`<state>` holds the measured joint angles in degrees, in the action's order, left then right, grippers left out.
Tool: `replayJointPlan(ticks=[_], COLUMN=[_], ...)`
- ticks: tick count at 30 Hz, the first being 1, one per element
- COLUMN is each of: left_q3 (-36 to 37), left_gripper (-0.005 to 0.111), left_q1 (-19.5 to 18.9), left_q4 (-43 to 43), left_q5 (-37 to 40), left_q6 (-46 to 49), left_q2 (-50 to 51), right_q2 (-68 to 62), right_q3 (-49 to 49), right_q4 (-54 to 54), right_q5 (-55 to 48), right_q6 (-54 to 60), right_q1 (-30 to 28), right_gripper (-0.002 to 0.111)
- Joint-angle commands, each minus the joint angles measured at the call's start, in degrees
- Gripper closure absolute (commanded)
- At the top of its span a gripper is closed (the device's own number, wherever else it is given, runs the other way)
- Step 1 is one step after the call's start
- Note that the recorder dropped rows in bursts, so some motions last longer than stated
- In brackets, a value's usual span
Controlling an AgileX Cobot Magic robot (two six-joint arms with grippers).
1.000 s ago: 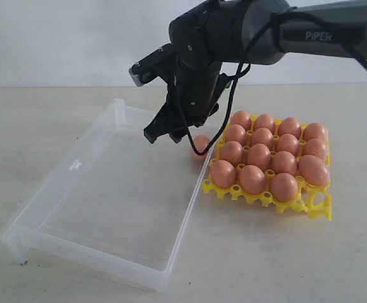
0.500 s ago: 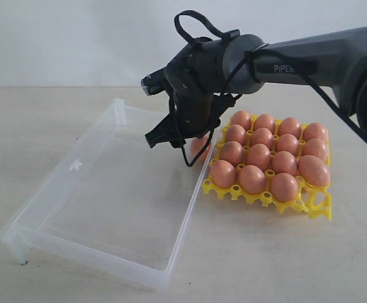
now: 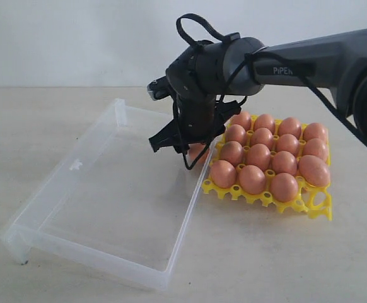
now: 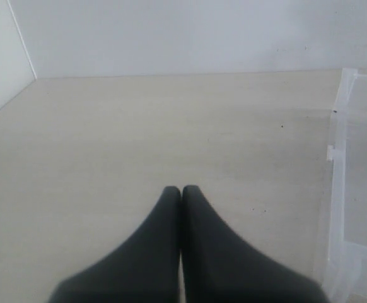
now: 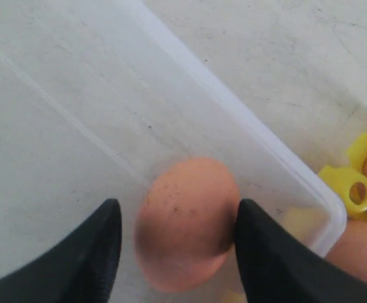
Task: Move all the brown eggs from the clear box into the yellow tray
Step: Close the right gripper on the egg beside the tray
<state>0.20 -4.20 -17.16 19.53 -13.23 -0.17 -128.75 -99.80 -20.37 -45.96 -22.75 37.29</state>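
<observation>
Pale surface (image 3: 278, 259), white wall (image 3: 76, 38) behind. Right claw (image 5: 177, 218) stands half open astride the last egg (image 5: 186, 221), which lies in the box (image 3: 108, 208) corner nearest the tray (image 3: 234, 191); nothing is gripped yet. Close gently on the egg's middle, then lift straight up to clear the box rim just beside it. The tray's near-right cup (image 3: 320, 203) looks free. Left claw (image 4: 181, 192) is pinched shut, empty, over bare surface.

Pale, faintly streaked tabletop (image 3: 297, 265) — plain white wall (image 3: 76, 38) behind
</observation>
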Motion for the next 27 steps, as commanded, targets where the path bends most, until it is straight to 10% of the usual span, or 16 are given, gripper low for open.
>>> replayJointPlan(ticks=[1,27], left_q3=[-0.2,-0.2], left_gripper=[0.111,0.111], left_q1=[0.18,0.18], left_q4=[-0.21,-0.21], left_q5=[-0.04,-0.04], left_q6=[0.13,0.13], left_q2=[0.17,0.17], right_q2=[0.1,-3.37], right_q3=[-0.2,-0.2], right_q4=[0.32,9.5], right_q5=[0.43,-1.37], right_q6=[-0.09,7.0], right_q1=[-0.31,-3.03], right_gripper=[0.056,0.056])
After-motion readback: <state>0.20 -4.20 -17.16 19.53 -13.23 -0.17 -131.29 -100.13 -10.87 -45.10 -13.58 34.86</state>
